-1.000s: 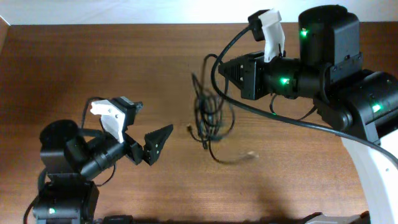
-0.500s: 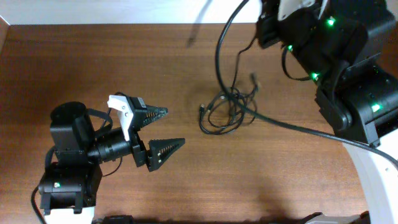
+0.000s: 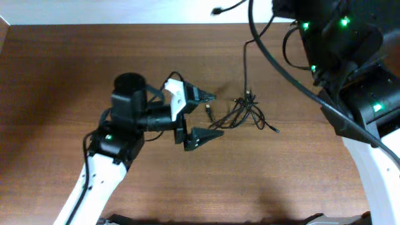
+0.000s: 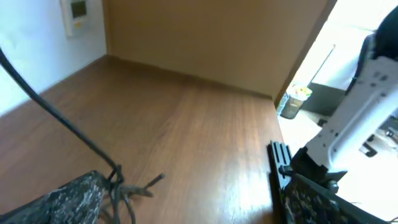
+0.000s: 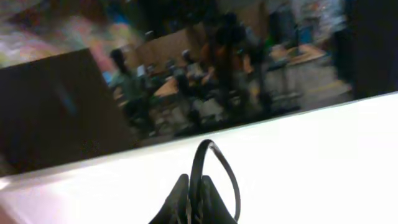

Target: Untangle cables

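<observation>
The cables [image 3: 240,112] are a small tangle of thin black cords hanging above the wooden table, with plug ends sticking out. One strand [image 3: 245,62] rises from the tangle toward the top edge. My left gripper [image 3: 209,116] is open, its fingers on either side of the tangle's left end. In the left wrist view the cables [image 4: 121,193] lie against the left finger of the gripper [image 4: 193,190]. My right gripper [image 5: 198,198] is shut on a looped cable strand [image 5: 214,163] and held high. It is out of the overhead view, where only the right arm [image 3: 331,37] shows.
A thicker black arm wire [image 3: 281,69] hangs across the table's right side above the tangle. The table's back edge [image 3: 125,24] meets a white surface. The right arm's white base [image 3: 375,169] stands at the right.
My left arm has swung right and forward, bringing its open jaws to the tangle. My right arm has risen further, pulling one strand up. The tangle has shifted slightly right.
</observation>
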Available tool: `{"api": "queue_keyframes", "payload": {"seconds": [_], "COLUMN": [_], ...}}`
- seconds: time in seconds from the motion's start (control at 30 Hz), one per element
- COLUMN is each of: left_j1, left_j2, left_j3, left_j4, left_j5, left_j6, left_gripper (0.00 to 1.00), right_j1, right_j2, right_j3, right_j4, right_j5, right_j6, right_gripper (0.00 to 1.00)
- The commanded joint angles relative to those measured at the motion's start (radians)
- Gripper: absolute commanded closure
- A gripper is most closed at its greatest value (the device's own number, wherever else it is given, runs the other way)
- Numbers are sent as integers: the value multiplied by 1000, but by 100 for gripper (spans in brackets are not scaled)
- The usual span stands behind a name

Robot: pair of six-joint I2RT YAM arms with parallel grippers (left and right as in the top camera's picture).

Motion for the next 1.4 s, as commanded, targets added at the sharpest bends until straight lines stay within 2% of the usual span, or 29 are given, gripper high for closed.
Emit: {"api": "queue_keyframes", "payload": {"seconds": [0.0, 0.03, 0.07, 0.1, 0.2, 0.33, 0.43, 0.5, 0.53, 0.57, 0.6, 0.63, 0.67, 0.8, 0.83, 0.87, 0.9, 0.93, 0.97, 1.0, 1.03, 1.07, 1.13, 1.17, 1.2, 1.23, 1.27, 1.3, 1.37], "left_j1": [-5, -4, -4, -5, -5, -7, -41, -79, -93, -105, -105, -105, -105, -104, -102, -100, -97, -92, -74, -68, -66, -66, -66, -66, -66, -66, -66, -66, -66], "left_j2": [85, 111, 126, 143, 147, 147, 147, 147, 147, 150, 153, 155, 155, 154, 154, 150, 150, 150, 150, 150, 151, 151, 151, 151, 151, 151, 151, 151, 150], "left_j3": [6, 6, 6, 6, 6, 6, 6, 6, 6, 6, 6, 6, 6, 6, 6, 6, 6, 6, 6, 6, 6, 6, 6, 6, 6, 6, 6, 6, 6], "left_j4": [84, 113, 128, 159, 190, 228, 432, 509, 518, 518, 518, 518, 510, 502, 520, 526, 526, 526, 524, 522, 522, 518, 518, 518, 518, 518, 518, 518, 518], "left_j5": [-55, -68, -85, -81, -80, -80, -77, -90, -109, -137, -137, -138, -158, -167, -129, -106, -110, -122, -161, -176, -187, -186, -187, -197, -206, -214, -216, -216, -210], "left_j6": [-91, -91, -90, -106, -140, -141, -246, -253, -261, -272, -272, -272, -280, -337, -356, -356, -350, -344, -345, -345, -345, -345, -344, -344, -345, -345, -345, -349, -389], "left_gripper": [16, 35, 35, 27, 28, 14, 16, 50, 57, 54, 58, 89, 100, 100, 100, 74, 18, 19, 52, 61, 32, 18, 18, 8, 14, 84, 100, 100, 100], "right_j1": [5, 5, 5, 4, 3, 3, 3, 4, 5, 5, 5, 5, 5, 2, 2, 2, 3, 3, 5, 5, 5, 5, 5, 5, 5, 5, 4, 4, -3], "right_j2": [-21, -27, -32, -39, -56, -58, -52, -48, -47, -47, -47, -47, -47, -44, -40, -39, -39, -39, -39, -39, -38, -38, -38, -38, -38, -38, -38, -37, -32], "right_j3": [12, 12, 12, 12, 12, 12, 12, 12, 11, 11, 12, 11, 12, 11, 11, 11, 11, 11, 11, 11, 11, 11, 11, 11, 11, 11, 11, 11, 11], "right_j4": [-50, -78, -85, -72, 3, 120, 171, 180, 188, 191, 195, 220, 230, 200, 169, 145, 157, 167, 178, 188, 208, 223, 240, 246, 246, 247, 252, 253, 230], "right_j5": [-318, -426, -533, -627, -626, -625, -619, -619, -620, -631, -646, -692, -708, -698, -666, -637, -638, -645, -674, -703, -739, -766, -814, -813, -814, -814, -811, -801, -758], "right_j6": [172, 217, 246, 251, 254, 381, 401, 488, 522, 565, 592, 607, 622, 555, 454, 455, 455, 468, 502, 542, 580, 591, 592, 591, 601, 640, 643, 638, 500], "right_gripper": [96, 96, 96, 96, 96, 96, 96, 96, 96, 96, 96, 96, 96, 96, 96, 96, 96, 96, 96, 96, 96, 96, 96, 96, 96, 96, 96, 96, 96]}}
